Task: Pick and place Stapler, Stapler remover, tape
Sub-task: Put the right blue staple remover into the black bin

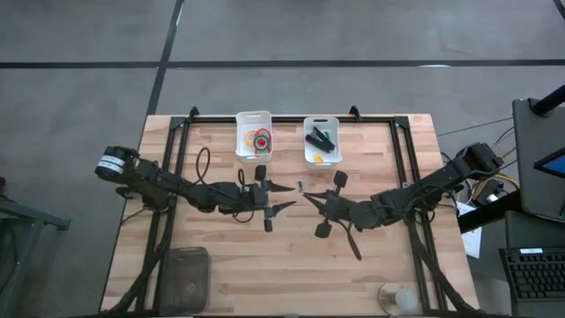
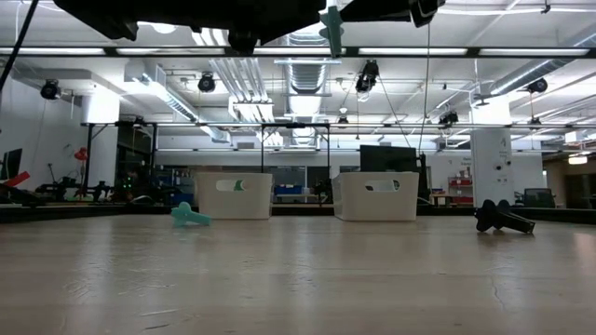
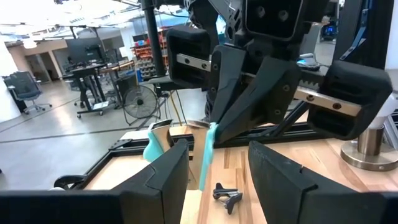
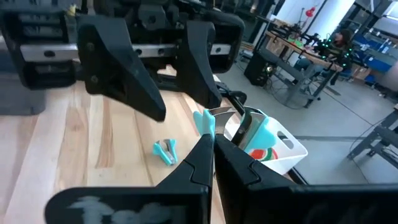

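Note:
My right gripper [image 4: 213,140] is shut on a teal staple remover [image 4: 252,127] with chrome claws, held above the table's middle [image 1: 301,186]. My left gripper [image 3: 217,186] is open and faces it from the table's left [image 1: 287,198], a short gap away, touching nothing. A second teal remover [image 4: 165,150] lies flat on the wood [image 2: 191,216]. A dark remover [image 3: 227,196] also lies on the table [image 2: 503,219]. The tape rolls [image 1: 258,139] sit in the left white bin. The black stapler [image 1: 320,139] lies in the right bin. My right gripper pinches the teal remover between its two fingers [image 4: 199,155], coming level from the table's right. The pinch sits near one end of the remover. The remover is lifted clear of the table, with one wing [image 3: 208,155] hanging below the fingertips.
Two white bins [image 1: 254,117] [image 1: 321,121] stand at the far edge, side by side. A dark flat pad [image 1: 185,274] lies near the near left corner and a pale round object [image 1: 402,299] near the near right corner. Black frame rails [image 1: 172,177] run along both sides.

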